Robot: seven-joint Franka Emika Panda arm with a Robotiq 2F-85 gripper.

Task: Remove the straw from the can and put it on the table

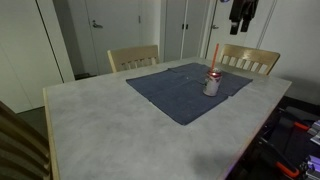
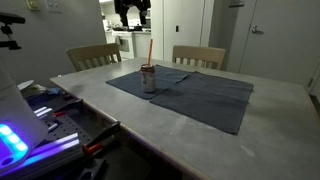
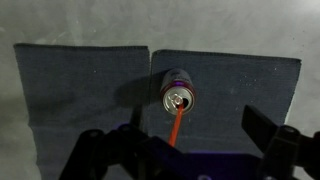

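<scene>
My tool (image 3: 175, 140) hangs high above the can (image 3: 178, 97), jaws wide apart. The red straw (image 3: 176, 116) stands in the can's mouth (likely light, thin, crushable); I would pinch it gently above the rim

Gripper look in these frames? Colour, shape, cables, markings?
The gripper is black throughout, with two chunky, blocky fingers in the wrist view. In both exterior views it is just a dark silhouette at the top edge. No cables or markings can be made out; the arm above it is cut off.
</scene>
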